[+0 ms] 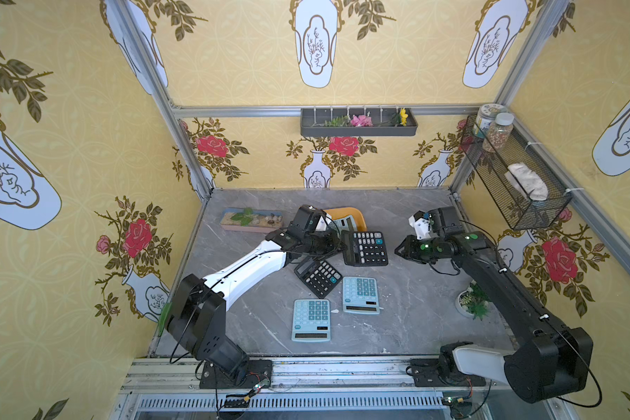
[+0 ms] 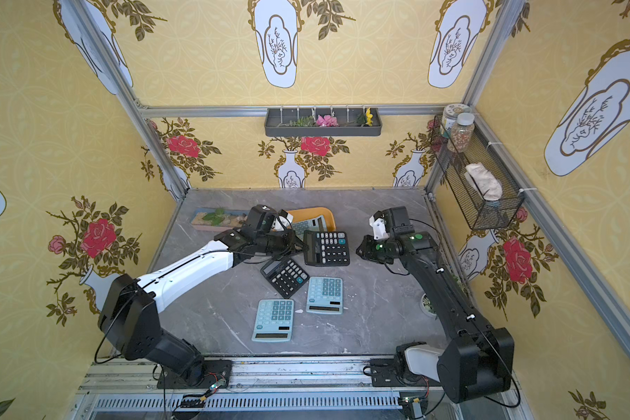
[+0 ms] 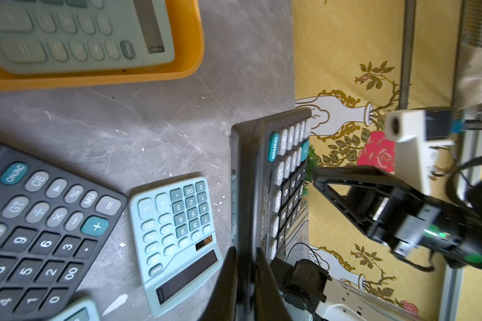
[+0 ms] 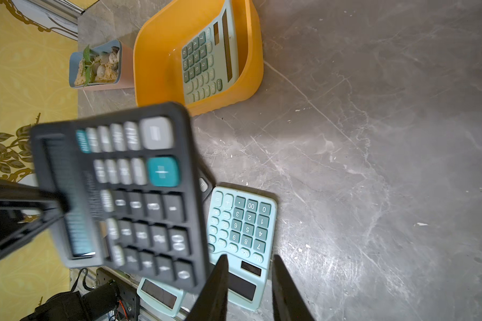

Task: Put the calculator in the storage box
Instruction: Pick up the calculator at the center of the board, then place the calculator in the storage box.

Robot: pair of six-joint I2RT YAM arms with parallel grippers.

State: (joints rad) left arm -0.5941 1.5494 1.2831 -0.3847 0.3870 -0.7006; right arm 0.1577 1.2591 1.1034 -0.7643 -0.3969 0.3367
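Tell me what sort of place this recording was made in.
Most likely a staged robot test cell, not a real room: floral wallpaper panels on an aluminium frame, a left arm and right arm bolted to a front rail, and a marble-look tabletop.

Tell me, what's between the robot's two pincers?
A black calculator, gripped at one edge by the left pincer, fills most of the gap to the open, empty right pincer. Both top views show it.
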